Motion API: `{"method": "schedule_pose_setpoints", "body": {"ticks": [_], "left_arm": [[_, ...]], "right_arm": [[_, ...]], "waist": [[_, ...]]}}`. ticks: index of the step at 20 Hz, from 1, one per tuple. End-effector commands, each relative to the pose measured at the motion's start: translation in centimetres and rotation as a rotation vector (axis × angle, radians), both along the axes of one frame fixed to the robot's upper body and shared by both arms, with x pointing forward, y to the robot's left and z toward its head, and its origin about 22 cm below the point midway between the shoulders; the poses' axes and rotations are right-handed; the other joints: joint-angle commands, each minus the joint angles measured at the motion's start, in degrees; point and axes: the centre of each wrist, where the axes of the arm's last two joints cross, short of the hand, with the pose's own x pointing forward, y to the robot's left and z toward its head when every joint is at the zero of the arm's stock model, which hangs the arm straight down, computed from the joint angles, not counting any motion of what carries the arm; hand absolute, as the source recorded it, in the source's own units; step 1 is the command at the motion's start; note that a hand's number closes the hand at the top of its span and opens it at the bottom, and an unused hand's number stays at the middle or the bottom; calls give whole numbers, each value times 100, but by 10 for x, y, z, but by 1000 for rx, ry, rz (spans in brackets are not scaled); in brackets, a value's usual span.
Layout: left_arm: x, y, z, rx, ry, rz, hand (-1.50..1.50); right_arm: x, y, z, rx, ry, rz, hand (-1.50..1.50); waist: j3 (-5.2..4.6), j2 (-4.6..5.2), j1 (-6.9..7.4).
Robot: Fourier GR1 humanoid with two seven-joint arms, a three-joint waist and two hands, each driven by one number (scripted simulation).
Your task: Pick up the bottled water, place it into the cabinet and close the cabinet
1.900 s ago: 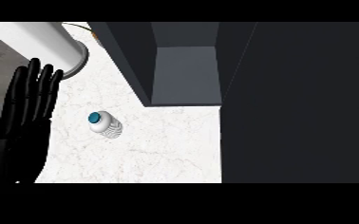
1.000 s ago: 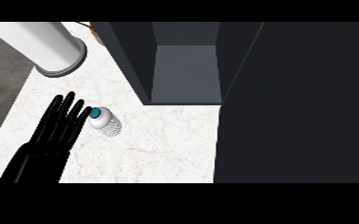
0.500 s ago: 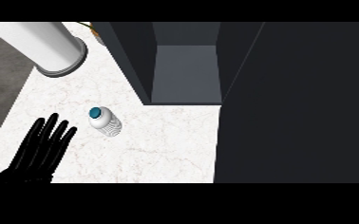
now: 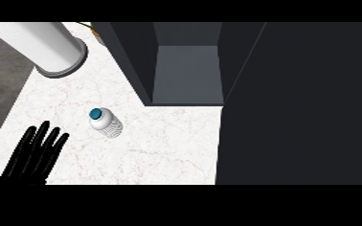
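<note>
table [image 4: 163, 143]: white marble look, faint veining, smooth | bottled water [image 4: 106, 123]: pale ribbed plastic, blue cap | cabinet [image 4: 185, 72]: dark grey, matt, smooth panels | left hand [image 4: 34, 158]: matt black | cylinder [image 4: 48, 48]: white, smooth, slight sheen

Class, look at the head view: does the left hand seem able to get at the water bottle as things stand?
Probably yes. The left hand is open at the lower left, its fingers pointing up the counter. The water bottle stands just up and right of it, apart, with only bare counter between them.
</note>
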Motion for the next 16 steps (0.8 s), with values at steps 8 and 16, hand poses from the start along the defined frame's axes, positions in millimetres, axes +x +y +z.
{"method": "schedule_pose_setpoints", "body": {"ticks": [8, 16], "left_arm": [[29, 33, -25, 6, -9, 95, -150], [39, 56, -63, 92, 13, 107, -150]], "right_arm": [[3, 2, -1, -4, -26, 15, -150], [-10, 3, -8, -9, -27, 20, -150]], "waist": [[-1, 10, -15], [-1, 5, -27]]}}
